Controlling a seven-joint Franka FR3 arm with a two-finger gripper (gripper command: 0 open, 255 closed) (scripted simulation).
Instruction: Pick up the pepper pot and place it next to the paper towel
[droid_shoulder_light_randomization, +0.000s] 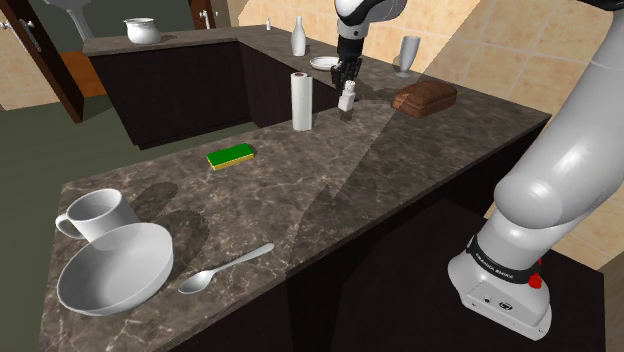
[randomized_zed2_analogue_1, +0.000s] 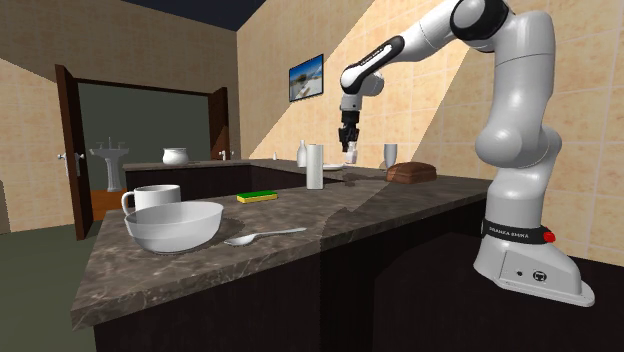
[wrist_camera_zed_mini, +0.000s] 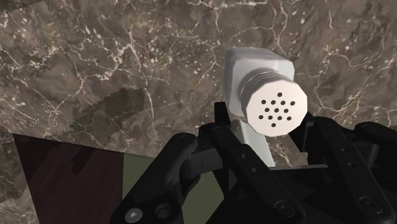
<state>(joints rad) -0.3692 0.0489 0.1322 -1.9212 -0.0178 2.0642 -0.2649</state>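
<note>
The pepper pot (droid_shoulder_light_randomization: 347, 98) is a small white shaker with a perforated round cap (wrist_camera_zed_mini: 275, 108). It sits at the far end of the dark marble counter (droid_shoulder_light_randomization: 400, 170). My black gripper (droid_shoulder_light_randomization: 346, 82) comes down from above and is shut on the pot's upper part, with the cap between the fingers (wrist_camera_zed_mini: 221, 121). Whether the base touches the counter I cannot tell. The paper towel (droid_shoulder_light_randomization: 302, 100) is a white upright roll, a short way to the pot's left in the shoulder view. In the second exterior view the gripper (randomized_zed2_analogue_1: 348, 147) and pot (randomized_zed2_analogue_1: 350, 156) are right of the roll (randomized_zed2_analogue_1: 315, 166).
A brown loaf (droid_shoulder_light_randomization: 424, 97), a glass (droid_shoulder_light_randomization: 408, 52), a plate (droid_shoulder_light_randomization: 324, 62) and a white bottle (droid_shoulder_light_randomization: 298, 36) stand around the pot. A green-yellow sponge (droid_shoulder_light_randomization: 231, 154) lies mid-counter. A mug (droid_shoulder_light_randomization: 95, 213), bowl (droid_shoulder_light_randomization: 115, 265) and spoon (droid_shoulder_light_randomization: 222, 268) are at the near end.
</note>
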